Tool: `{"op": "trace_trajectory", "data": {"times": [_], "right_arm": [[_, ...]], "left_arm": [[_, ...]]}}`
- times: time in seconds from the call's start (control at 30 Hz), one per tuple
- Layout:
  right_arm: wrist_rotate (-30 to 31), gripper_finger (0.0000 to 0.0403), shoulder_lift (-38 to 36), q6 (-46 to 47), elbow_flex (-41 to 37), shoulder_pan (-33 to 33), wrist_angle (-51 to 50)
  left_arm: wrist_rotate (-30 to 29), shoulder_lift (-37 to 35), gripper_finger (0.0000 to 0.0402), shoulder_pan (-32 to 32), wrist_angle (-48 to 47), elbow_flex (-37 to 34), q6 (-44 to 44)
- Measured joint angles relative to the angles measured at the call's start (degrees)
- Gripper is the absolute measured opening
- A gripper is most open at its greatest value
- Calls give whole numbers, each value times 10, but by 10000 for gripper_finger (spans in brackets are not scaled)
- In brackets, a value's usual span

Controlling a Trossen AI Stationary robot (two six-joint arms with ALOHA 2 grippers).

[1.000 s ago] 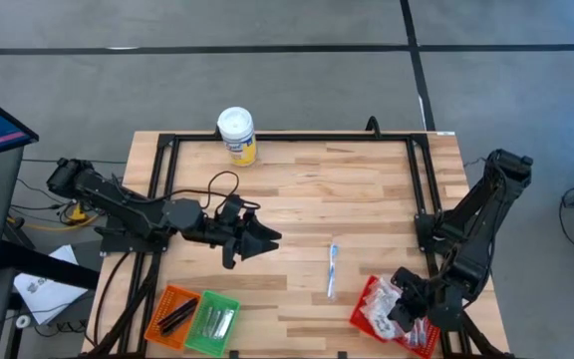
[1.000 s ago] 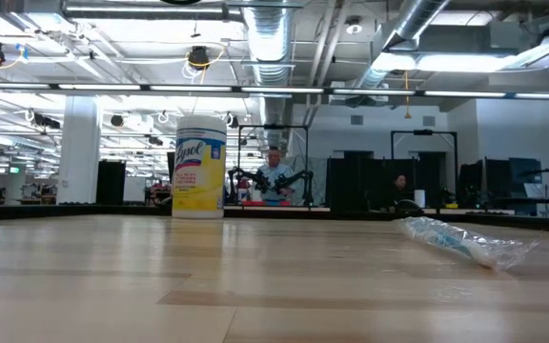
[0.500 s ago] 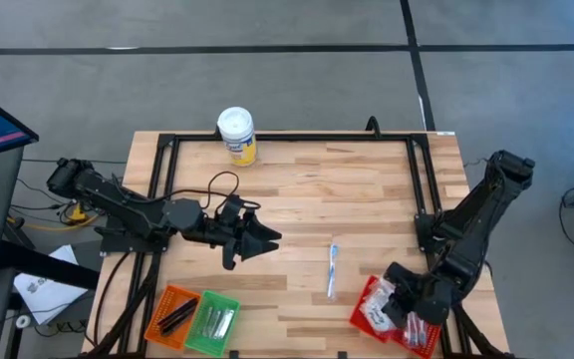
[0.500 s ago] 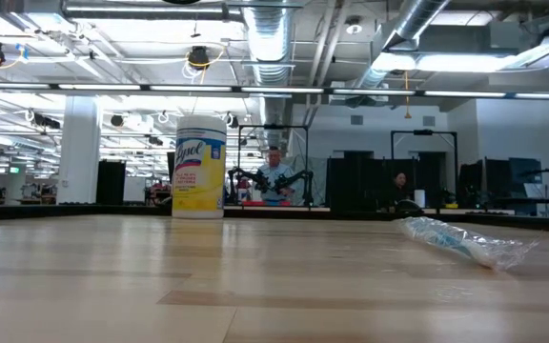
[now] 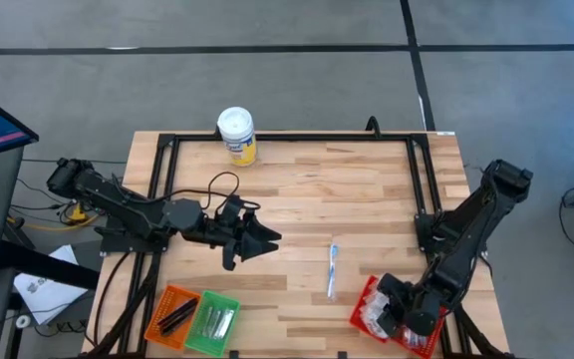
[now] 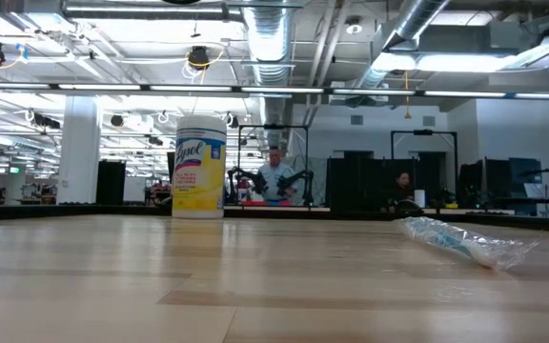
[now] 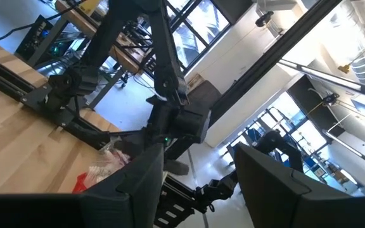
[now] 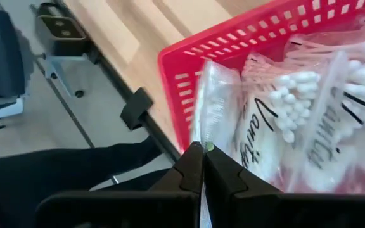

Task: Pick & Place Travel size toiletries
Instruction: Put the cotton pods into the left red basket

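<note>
Right gripper hangs over the red basket at the table's five o'clock corner, fingers pressed together on the edge of a clear sachet, though you can't confirm a firm pinch. Sachets here look light, crinkly and slippery; grip a sealed edge. Left gripper waits mid-table, fingers apart. One wrapped stick lies at six o'clock of centre.

Parted left hand before right arm, red basket.
</note>
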Motion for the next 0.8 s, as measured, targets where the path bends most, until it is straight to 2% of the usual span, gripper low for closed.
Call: {"op": "trace_trajectory", "data": {"times": [0.13,0.57,0.67,0.8], "right_arm": [[-2,0,23,6,9,-3,6],[-8,4,52,-20,84,-11,-90],[-8,21,52,-47,109,-21,-117],[-7,65,52,-68,139,-36,-156]], "left_arm": [[0,0,187,0,-5,0,0],[-1,0,187,0,-21,0,0],[-1,0,187,0,-21,0,0],[-1,0,187,0,-21,0,0]]}}
